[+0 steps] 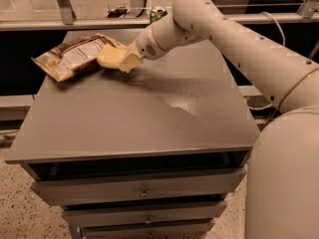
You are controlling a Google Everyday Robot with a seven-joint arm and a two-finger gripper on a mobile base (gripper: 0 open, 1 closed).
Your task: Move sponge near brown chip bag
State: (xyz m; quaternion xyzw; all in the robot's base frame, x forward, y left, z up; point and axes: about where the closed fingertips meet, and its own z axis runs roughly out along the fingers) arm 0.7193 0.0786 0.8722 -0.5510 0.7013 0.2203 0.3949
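- The hand (128, 61) is pinching the sponge (109, 55), which is sticking out beyond the hand's tip and appears to be hanging just above the counter (149, 118), casting a shadow beneath it.
- The brown chip bag (67, 59) is lying flat directly ahead of the hand; the sponge's far edge is overlapping or touching the bag's near end, though which cannot be told.
- The carrying step is judged to be nearly finished, with the sponge arriving beside the bag.
- The next move is calling for a short lowering onto bare counter just short of the bag, then releasing without dragging the bag.
- The arm (224, 29) is reaching across the counter's far side, with the wrist tilting downward toward the bag.
- A green can (158, 14) is standing behind the wrist, apart from the hand.
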